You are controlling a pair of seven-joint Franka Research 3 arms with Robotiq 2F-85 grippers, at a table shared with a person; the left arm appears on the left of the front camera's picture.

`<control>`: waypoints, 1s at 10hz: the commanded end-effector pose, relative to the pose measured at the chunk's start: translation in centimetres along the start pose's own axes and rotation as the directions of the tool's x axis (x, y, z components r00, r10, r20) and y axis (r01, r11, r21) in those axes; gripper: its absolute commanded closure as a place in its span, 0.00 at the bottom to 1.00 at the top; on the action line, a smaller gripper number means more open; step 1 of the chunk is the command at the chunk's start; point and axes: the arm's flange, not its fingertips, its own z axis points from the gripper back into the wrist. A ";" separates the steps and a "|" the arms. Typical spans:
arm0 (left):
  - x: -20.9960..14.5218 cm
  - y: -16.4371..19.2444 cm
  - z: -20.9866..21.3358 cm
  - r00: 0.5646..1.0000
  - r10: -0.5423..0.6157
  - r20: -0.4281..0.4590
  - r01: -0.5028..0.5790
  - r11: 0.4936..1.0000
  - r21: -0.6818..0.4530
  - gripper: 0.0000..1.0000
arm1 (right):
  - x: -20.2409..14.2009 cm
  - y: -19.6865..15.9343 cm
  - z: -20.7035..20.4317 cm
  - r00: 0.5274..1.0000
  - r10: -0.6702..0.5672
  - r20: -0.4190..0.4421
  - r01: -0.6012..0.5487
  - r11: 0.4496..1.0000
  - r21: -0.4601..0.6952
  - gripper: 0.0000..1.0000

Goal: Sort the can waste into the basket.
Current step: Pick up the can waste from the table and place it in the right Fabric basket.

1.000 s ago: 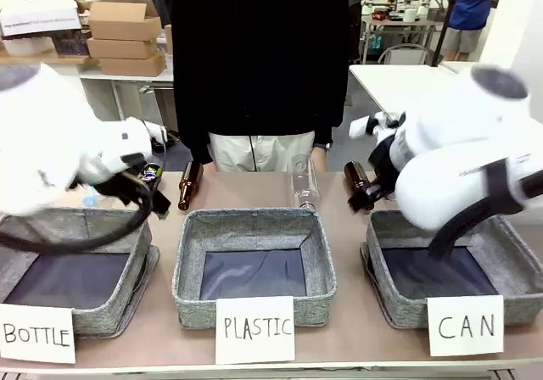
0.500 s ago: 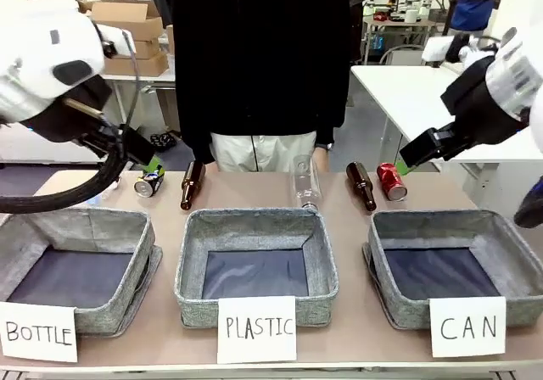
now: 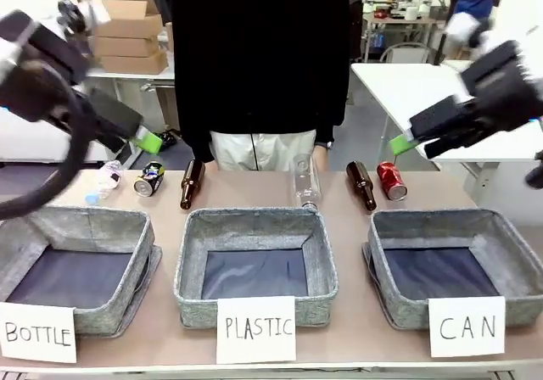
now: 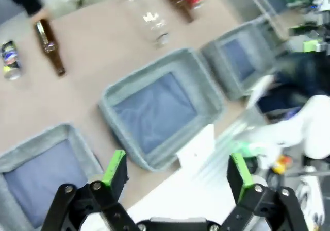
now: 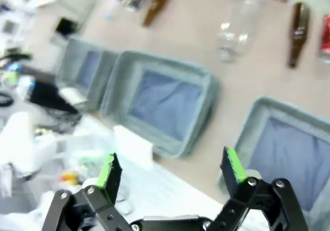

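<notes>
Left claw (image 4: 175,161) and right claw (image 5: 170,166) are spread wide, nothing held. Red can (image 3: 391,181) lies at the counter's far edge behind the basket (image 3: 433,218), black can (image 3: 150,179) far left. Right claw is best lowered square across the red can.

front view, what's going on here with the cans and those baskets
Nothing is being handled yet. Both arms hang above the table with open, empty jaws: the left gripper up near the black can, the right gripper up near the red can. Both cans lie on the far side of the table among bottles, in front of a standing person. The CAN basket holds nothing yet.
</notes>
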 end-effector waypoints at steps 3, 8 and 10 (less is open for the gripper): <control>-5.1 12.3 6.6 0.827 0.544 0.140 -0.330 0.672 -0.663 0.00 | -2.1 -10.8 6.7 0.743 -0.655 -0.136 0.586 0.539 0.606 0.00; -5.6 16.1 9.1 0.835 0.531 0.144 -0.322 0.683 -0.655 0.00 | -3.8 -11.4 8.0 0.907 -0.417 -0.050 0.383 0.773 0.505 0.00; -5.6 16.1 9.1 0.835 0.531 0.144 -0.322 0.683 -0.655 0.00 | -3.8 -11.4 8.0 0.907 -0.417 -0.050 0.383 0.773 0.505 0.00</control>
